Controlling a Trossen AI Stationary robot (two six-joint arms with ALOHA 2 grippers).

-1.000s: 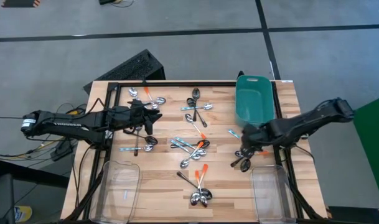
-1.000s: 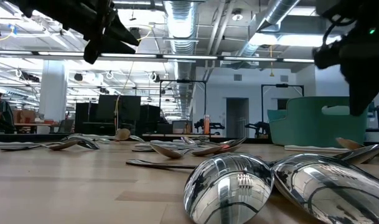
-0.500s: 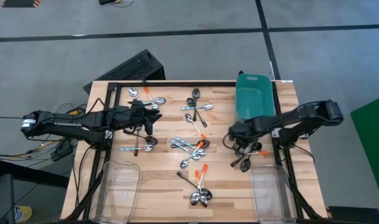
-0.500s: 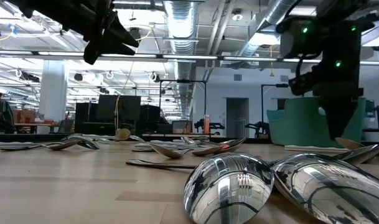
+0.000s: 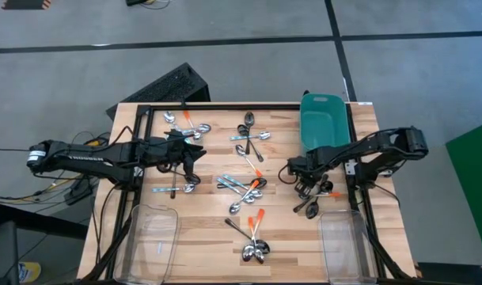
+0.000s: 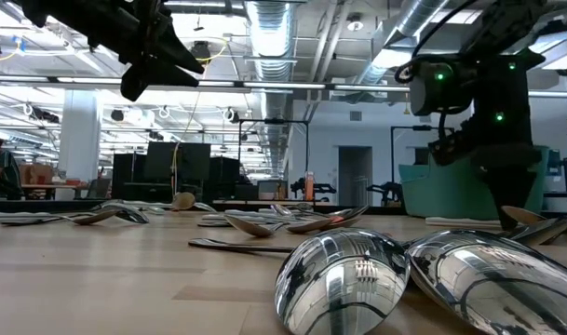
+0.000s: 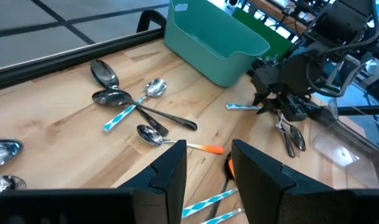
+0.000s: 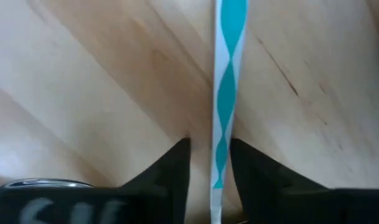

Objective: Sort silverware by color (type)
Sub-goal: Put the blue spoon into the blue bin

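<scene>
Right end effector [image 5: 294,168]: down at the counter just beside the teal tub [image 5: 323,127]; in its wrist view we see its fingers [image 8: 170,171] parted narrowly, one on each side of a blue-striped spoon handle [image 8: 223,93]. We cannot tell whether the pads are pressing on it.
Left end effector [image 5: 191,154]: hovering over the counter's left half, fingers [image 7: 170,171] open, holding nothing; we take it to be waiting.
Step in hand: we judge this the grasp of one blue-handled spoon for sorting.
Next move: close on the handle, lift clear of the nearby spoons, carry to a clear bin [image 5: 342,241].
Silverware: spread over the wooden counter [image 5: 209,237] in loose clusters [image 5: 244,186], handles orange, blue and plain metal; a small heap [image 5: 312,202] lies near the right end effector.
</scene>
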